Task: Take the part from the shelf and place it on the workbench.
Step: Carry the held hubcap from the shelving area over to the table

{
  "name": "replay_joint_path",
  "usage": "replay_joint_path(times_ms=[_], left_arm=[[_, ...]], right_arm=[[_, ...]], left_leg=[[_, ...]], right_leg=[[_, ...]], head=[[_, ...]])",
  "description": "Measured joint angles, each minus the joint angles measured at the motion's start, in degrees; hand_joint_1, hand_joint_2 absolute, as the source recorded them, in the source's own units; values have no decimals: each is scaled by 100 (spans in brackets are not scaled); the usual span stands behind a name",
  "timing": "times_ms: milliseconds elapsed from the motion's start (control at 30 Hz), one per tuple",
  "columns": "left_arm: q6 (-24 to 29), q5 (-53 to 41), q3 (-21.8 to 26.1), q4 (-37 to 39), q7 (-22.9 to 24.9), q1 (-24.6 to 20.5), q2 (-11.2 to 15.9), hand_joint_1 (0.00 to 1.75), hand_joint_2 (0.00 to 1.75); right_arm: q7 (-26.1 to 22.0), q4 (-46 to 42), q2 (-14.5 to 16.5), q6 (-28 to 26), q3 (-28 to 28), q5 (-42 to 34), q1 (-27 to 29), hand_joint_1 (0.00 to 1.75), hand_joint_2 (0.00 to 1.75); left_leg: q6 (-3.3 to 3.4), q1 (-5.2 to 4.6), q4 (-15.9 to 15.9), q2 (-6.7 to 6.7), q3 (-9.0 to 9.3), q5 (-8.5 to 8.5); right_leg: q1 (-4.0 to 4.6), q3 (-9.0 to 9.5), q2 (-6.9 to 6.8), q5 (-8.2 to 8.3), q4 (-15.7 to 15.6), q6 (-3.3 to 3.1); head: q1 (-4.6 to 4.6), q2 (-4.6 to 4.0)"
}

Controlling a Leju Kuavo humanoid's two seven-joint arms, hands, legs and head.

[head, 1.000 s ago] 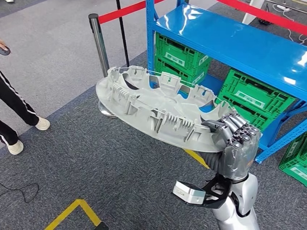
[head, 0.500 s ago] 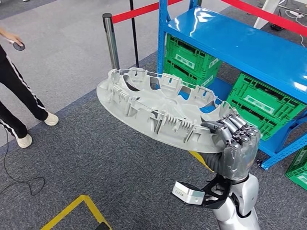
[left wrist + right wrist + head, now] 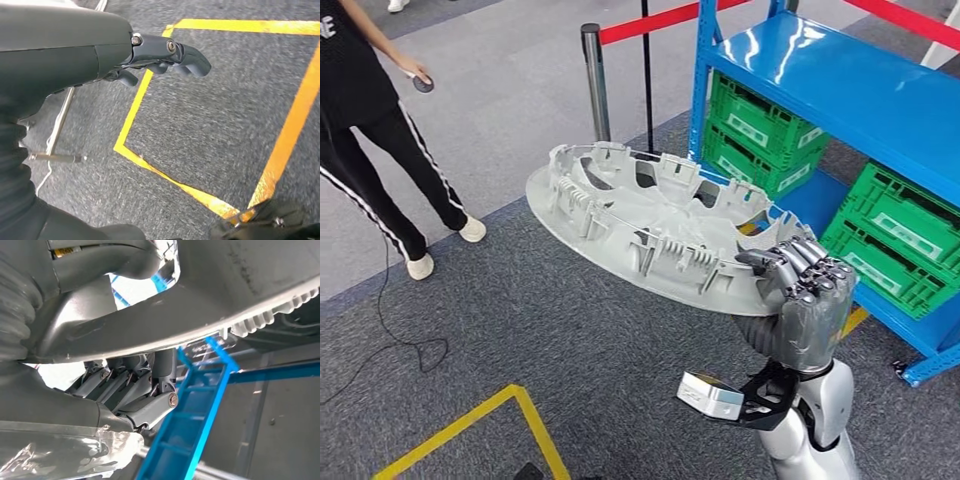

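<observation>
Part (image 3: 652, 225) in right hand (image 3: 803, 300), beside blue shelf (image 3: 848, 90).

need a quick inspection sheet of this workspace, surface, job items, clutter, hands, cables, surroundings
surface: grey carpet floor with yellow tape lines; no workbench seen
job's things: large grey moulded part, ribbed side up, held off the floor at one end, clear of the blue shelf
clutter: nothing seen
hands: right hand grips the part's near edge; left hand hangs over the floor, fingers loosely curled, holding nothing
cables: black cable trailing on the carpet near the person
surroundings: green crates under the shelf; barrier post with red belt; person standing at left holding a small dark object
</observation>
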Motion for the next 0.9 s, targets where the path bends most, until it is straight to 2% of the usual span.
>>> replay_joint_path(times_ms=[33,67,100,133,167,200,233,300,333,367,400,433,467,500,533,567,600,633,700,733,800,833,900], left_arm=[[2,4,0,0,0,0,1,0,175],[3,8,0,1,1,2,1,0,175],[4,11,0,1,1,4,2,0,175],[5,13,0,1,0,3,1,0,175],[6,14,0,1,-1,-5,0,0,175],[7,15,0,1,-1,-12,-2,0,175],[8,20,0,0,-2,-16,-3,0,175],[8,29,0,0,-1,-8,-4,0,175],[8,33,0,0,-1,1,-3,0,175],[9,34,0,1,0,6,0,0,175],[9,34,0,1,1,7,1,0,175],[9,35,0,1,1,6,-2,0,175],[8,35,0,1,1,3,-8,0,175],[8,36,0,1,1,2,-16,0,175],[8,37,0,1,1,3,-23,0,175],[8,39,0,1,1,5,-27,0,175],[8,43,0,1,1,6,-30,0,175],[8,45,0,1,1,6,-32,0,175],[8,49,0,1,1,1,-34,0,175],[9,50,0,1,2,5,-34,0,175],[10,55,0,2,8,23,-29,0,175],[11,58,0,3,12,33,-27,0,175],[17,64,0,5,15,28,-21,0,175]], right_arm=[[-3,1,0,0,1,-1,4,175,175],[-5,1,0,0,2,-2,6,175,175],[-8,1,0,0,3,-3,4,175,175],[-9,1,0,0,4,-3,-1,175,175],[-9,0,0,0,4,-4,-6,175,175],[-9,0,0,0,4,-4,-9,175,175],[-10,0,0,0,5,-4,-10,175,175],[-13,1,-1,0,7,-5,-9,175,175],[-15,1,-2,0,8,-5,-8,175,175],[-16,0,-3,0,9,-7,-8,175,175],[-17,0,-4,0,10,-8,-7,175,175],[-18,0,-6,0,11,-9,-5,175,175],[-19,2,-8,0,11,-11,-2,175,175],[-18,7,-10,0,11,-11,4,175,175],[-18,10,-10,0,11,-11,8,175,175],[-17,14,-11,0,11,-12,11,175,175],[-17,16,-11,0,11,-13,10,175,175],[-17,16,-11,0,11,-14,6,175,175],[-14,16,-13,-1,11,-17,-2,175,175],[-11,16,-14,-1,12,-19,-3,175,175],[-4,17,-15,-2,13,-20,-3,175,175],[-1,17,-15,-2,14,-20,-5,175,175],[2,16,-15,-2,15,-20,-14,175,175]], left_leg=[[8,-1,75,4,-21,24],[22,-2,-86,16,76,150],[41,-7,-432,61,270,339],[57,-22,-852,164,502,511],[77,-45,-1230,257,699,620],[95,-66,-1474,337,817,668],[114,-89,-1590,368,860,662],[175,-97,-1628,278,844,669],[208,-90,-1641,226,845,677],[244,-79,-1654,177,849,687],[275,-67,-1663,128,855,694],[294,-65,-1662,80,854,693],[308,-65,-1660,23,853,694],[314,-66,-1658,-39,855,692],[316,-65,-1654,-105,857,691],[316,-61,-1649,-173,861,690],[311,-54,-1640,-238,867,687],[300,-45,-1628,-301,868,680],[252,-39,-1584,-411,838,675],[222,-35,-1570,-455,813,683],[171,-20,-1564,-525,776,707],[147,-22,-1542,-482,760,686],[90,-35,-1230,-249,616,478]], right_leg=[[8,1,-68,-4,0,-5],[14,6,-130,-9,0,-9],[18,16,-184,-17,0,-11],[29,24,-235,-27,0,-5],[45,24,-277,-42,9,8],[62,21,-316,-52,12,26],[78,17,-359,-58,9,45],[77,16,-436,-73,-6,88],[68,-1,-396,-119,32,111],[59,-62,-296,-213,171,131],[51,-185,-159,-358,435,146],[50,-359,-19,-530,809,151],[53,-567,64,-685,1225,152],[57,-743,101,-768,1544,153],[59,-840,114,-738,1668,151],[58,-833,120,-598,1566,147],[52,-717,141,-373,1250,145],[37,-549,215,-154,840,148],[8,-265,392,73,223,154],[7,-208,451,83,113,151],[20,-195,413,84,105,121],[18,-192,374,93,101,96],[7,-185,274,108,84,31]], head=[[0,0],[1,0],[1,0],[1,0],[-2,0],[0,0],[-1,0],[3,0],[3,0],[9,0],[16,0],[25,0],[31,0],[34,0],[34,0],[34,0],[35,0],[36,0],[32,0],[29,0],[26,0],[24,0],[-14,0]])
